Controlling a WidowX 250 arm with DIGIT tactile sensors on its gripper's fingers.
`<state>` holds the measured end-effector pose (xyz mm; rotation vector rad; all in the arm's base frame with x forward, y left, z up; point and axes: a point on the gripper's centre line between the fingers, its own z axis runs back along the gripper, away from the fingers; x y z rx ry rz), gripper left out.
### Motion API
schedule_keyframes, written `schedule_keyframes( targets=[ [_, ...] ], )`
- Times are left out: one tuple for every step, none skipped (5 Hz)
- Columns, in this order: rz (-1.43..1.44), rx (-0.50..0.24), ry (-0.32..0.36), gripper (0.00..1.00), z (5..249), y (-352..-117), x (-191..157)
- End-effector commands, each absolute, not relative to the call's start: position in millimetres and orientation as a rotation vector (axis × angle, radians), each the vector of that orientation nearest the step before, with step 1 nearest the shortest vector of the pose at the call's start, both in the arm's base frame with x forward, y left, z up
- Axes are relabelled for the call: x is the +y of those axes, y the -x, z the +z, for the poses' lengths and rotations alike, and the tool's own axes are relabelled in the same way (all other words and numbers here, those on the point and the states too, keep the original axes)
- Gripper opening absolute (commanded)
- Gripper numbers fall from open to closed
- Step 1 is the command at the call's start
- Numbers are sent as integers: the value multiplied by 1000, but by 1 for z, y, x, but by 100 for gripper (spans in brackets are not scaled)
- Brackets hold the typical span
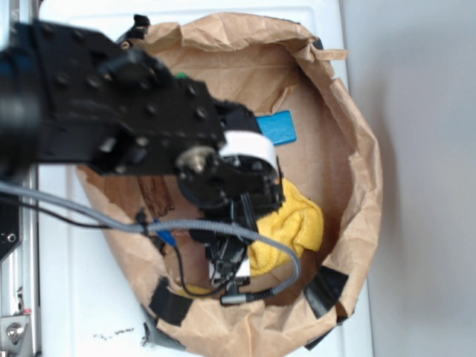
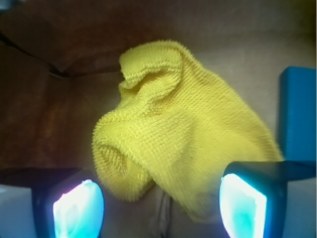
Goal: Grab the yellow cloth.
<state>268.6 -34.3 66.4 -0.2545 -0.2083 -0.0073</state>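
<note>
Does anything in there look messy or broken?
The paper bag is crumpled, its rim torn and patched with black tape. The yellow cloth lies bunched in folds rather than flat. The gripper is open above it.

This looks like a robot lab bench rather than a home: a white flat tabletop [image 1: 89, 297] carries a crumpled brown paper bin [image 1: 357, 149] patched with black tape strips [image 1: 325, 290], beside a grey metal rail [image 1: 15, 297], with the black robot arm [image 1: 97, 97] mounted above.
</note>
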Motion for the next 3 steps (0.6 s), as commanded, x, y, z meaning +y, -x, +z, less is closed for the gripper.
schedule_keyframes(
  targets=[
    [-11,-248,261,100,41,-313,-72],
    [19,-259,255,0,40,-316,-70],
    [24,-249,305,0,52,-314,-70]
  ],
)
